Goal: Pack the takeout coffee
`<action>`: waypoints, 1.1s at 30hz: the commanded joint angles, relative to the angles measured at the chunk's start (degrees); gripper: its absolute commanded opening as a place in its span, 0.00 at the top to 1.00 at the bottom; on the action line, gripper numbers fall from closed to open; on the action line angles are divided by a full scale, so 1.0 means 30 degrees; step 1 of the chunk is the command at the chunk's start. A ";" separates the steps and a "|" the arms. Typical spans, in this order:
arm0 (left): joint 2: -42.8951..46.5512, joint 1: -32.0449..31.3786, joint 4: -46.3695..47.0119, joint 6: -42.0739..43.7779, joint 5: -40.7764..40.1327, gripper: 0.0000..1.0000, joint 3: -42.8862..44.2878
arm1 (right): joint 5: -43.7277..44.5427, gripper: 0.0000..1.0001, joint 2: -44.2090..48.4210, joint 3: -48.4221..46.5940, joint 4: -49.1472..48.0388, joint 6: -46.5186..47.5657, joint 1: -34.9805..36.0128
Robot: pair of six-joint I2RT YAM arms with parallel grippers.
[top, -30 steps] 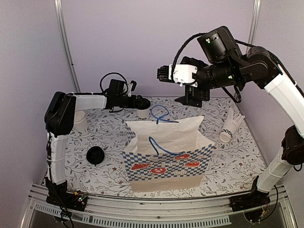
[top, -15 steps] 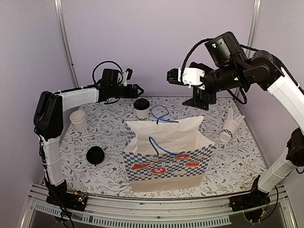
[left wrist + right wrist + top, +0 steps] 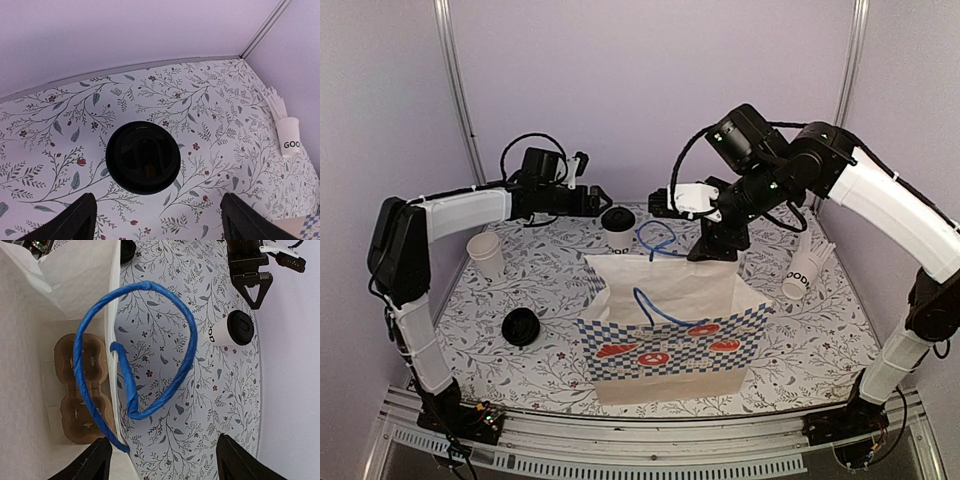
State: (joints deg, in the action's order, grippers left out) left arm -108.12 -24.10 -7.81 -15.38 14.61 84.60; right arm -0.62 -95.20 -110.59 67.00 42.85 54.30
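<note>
Nearest me, in the lower middle of the top view, the checkered paper bag (image 3: 665, 340) stands open on the floral worktop (image 3: 800, 340). My right wrist view looks straight down into it, and at the left of that frame a brown cardboard cup carrier (image 3: 80, 390) lies on the bag's bottom. Left of the bag, lower left in the top view, a loose black lid (image 3: 521, 326) lies flat on the worktop, well apart from everything.

Further back at the left edge there's a plain white cup (image 3: 486, 255) standing upright. On the right side, the lettered cup with white sticks (image 3: 805, 268) is tipped over.

Then the takeout coffee (image 3: 617, 228): it's upright on the worktop just behind the bag's far left corner, black lid on, a bit left of centre in the top view. Not in the bag.

My left gripper (image 3: 597, 198) hangs just left of and above the coffee. In the left wrist view the lid sits mid-frame and my jaws are spread wide at the bottom corners, holding nothing and touching nothing.

My right gripper (image 3: 662, 203) hovers over the bag's far rim, right above the blue handle loop (image 3: 187, 335) that fills its wrist view. Those jaws are wide apart too, nothing between them.
</note>
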 commanded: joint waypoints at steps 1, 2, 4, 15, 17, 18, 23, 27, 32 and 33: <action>0.1067 0.0125 -0.0362 0.0397 -0.0442 0.12 -0.0739 | -0.1604 0.29 -0.0606 -0.0140 0.0401 -0.0277 -0.0670; 0.1157 0.0141 -0.0329 0.0393 -0.0461 0.12 -0.0827 | -0.1982 0.31 -0.0750 -0.0155 0.0638 -0.0213 -0.0681; 0.1273 0.0125 -0.0353 0.0423 -0.0492 0.12 -0.0893 | -0.2501 0.35 -0.0966 -0.0234 0.1138 -0.0012 -0.0689; 0.1053 0.0171 -0.0031 0.0596 -0.0323 0.11 -0.1075 | -0.3018 1.00 -0.1552 -0.0507 0.2178 0.0252 -0.1227; 0.0933 0.0156 0.0276 0.0613 -0.0363 0.10 -0.1219 | -0.2859 1.00 -0.1520 -0.0628 0.2286 0.0370 -0.1719; 0.0874 0.0170 0.0428 0.0610 -0.0279 0.09 -0.1265 | -0.2758 1.00 -0.1520 -0.0699 0.2317 0.0567 -0.2020; 0.0211 0.0143 0.0677 0.0825 -0.0231 0.06 -0.0982 | -0.2208 1.00 -0.1454 -0.1646 0.2063 0.1488 -0.3728; -0.0517 0.0150 0.0706 0.1143 -0.0096 0.06 -0.0569 | -0.2023 1.00 -0.1563 -0.1766 0.1917 0.2204 -0.4623; -0.1426 -0.0043 0.0699 0.1684 -0.0154 0.05 0.0078 | -0.2224 1.00 -0.1908 -0.1722 0.1881 0.2648 -0.5348; -0.1622 -0.0111 0.0678 0.1884 -0.0154 0.05 0.0249 | -0.2239 1.00 -0.1974 -0.1722 0.1845 0.2719 -0.5444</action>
State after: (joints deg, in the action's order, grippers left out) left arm -110.76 -24.10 -6.72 -12.23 13.72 82.81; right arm -7.11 -99.68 -114.69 73.12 48.90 39.00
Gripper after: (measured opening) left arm 0.945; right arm 0.012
